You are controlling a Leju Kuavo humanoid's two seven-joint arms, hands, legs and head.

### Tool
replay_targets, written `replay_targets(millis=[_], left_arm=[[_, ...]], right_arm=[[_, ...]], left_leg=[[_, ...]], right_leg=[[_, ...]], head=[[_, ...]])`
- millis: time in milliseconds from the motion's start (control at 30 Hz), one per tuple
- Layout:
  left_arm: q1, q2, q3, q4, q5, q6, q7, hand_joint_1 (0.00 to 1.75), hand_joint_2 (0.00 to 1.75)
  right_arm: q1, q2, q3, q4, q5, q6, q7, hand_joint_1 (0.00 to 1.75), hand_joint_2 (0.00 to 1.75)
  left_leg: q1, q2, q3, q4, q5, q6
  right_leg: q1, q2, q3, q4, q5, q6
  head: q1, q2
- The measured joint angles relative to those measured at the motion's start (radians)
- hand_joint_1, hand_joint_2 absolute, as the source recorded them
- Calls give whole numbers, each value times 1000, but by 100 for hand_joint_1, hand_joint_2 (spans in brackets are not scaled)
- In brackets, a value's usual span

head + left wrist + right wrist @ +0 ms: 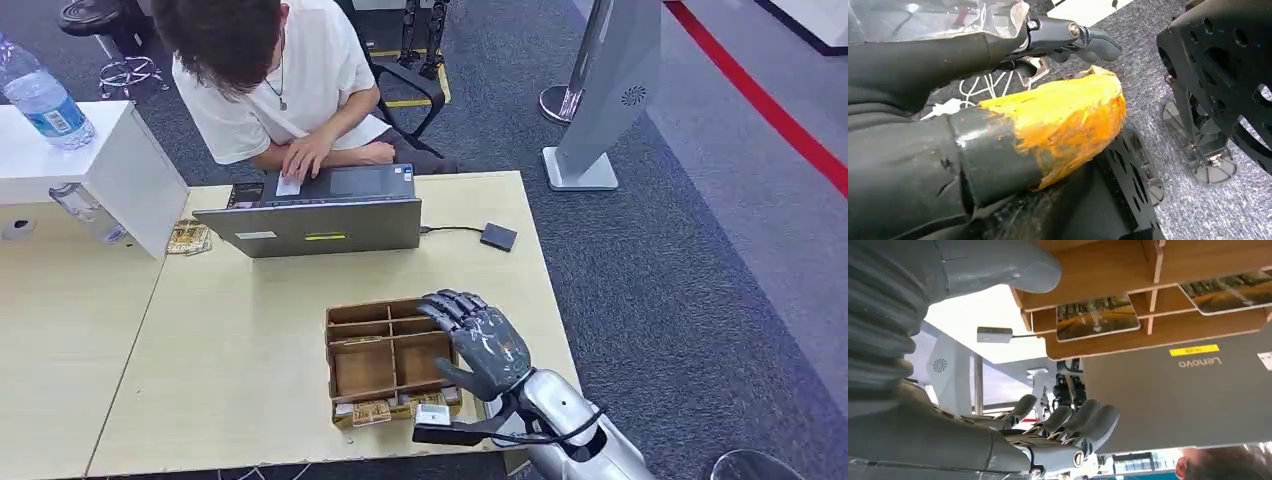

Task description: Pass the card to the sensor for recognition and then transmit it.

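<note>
We judge the task barely begun: right robot hand (478,343), fingers apart and empty, hovers over the wooden tray (364,372), cards (1096,316) unpicked, sensor (498,237) nearby.

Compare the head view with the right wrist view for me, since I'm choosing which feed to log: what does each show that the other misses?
Head view alone: the whole table, a water bottle on the white box, and the wooden tray's place near the table's front edge.

Right wrist view alone: close-up picture cards lying in the tray's compartments, and the Lenovo logo on the laptop lid.

Both: the right robot hand, holding nothing, beside the tray, the laptop, the small black sensor on its cable, the person.
</note>
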Motion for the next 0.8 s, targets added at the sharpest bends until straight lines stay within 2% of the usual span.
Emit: replay_targets(millis=[600, 800], left_arm=[[3, 0, 14, 1, 5, -9, -3, 0, 0], [3, 0, 14, 1, 6, -9, -3, 0, 0]], right_arm=[[-48, 3, 22, 69, 16, 11, 16, 68, 175], [-61, 5, 28, 86, 16, 13, 19, 68, 175]], left_leg=[[0, 0, 0, 0, 0, 0], [0, 0, 0, 0, 0, 0]], right_leg=[[0, 0, 0, 0, 0, 0], [0, 0, 0, 0, 0, 0]], head=[[0, 0], [0, 0]])
